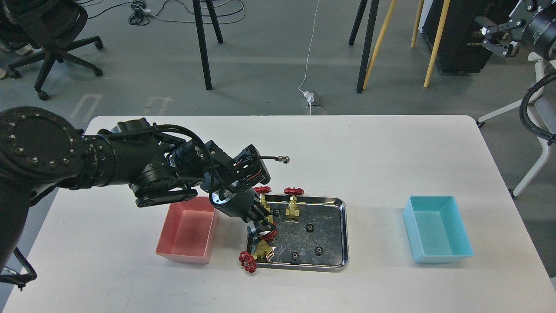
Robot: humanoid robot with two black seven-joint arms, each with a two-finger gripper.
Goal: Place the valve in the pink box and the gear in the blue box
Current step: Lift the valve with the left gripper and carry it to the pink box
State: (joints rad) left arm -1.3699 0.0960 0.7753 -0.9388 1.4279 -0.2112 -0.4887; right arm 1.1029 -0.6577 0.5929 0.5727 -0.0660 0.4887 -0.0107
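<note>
A shiny metal tray [344,230] at the table's middle holds four brass valves with red handwheels and several tiny black gears [309,227]. My left gripper [260,227] reaches down over the tray's left edge and looks shut on one valve [270,235], of which only the red handwheel shows. Other valves stand at the back left [262,196] and back [293,205]. One lies at the front left corner [256,255], with its wheel over the rim. The pink box [189,230] is just left of the tray and the blue box [436,228] is to its right. Both are empty. My right gripper [493,37] is open, high at the far right.
The white table [391,152] carries only the tray and the two boxes. A cable end with a metal plug [284,159] sticks out from my left wrist. Chairs, stand legs and cables are on the floor beyond the table.
</note>
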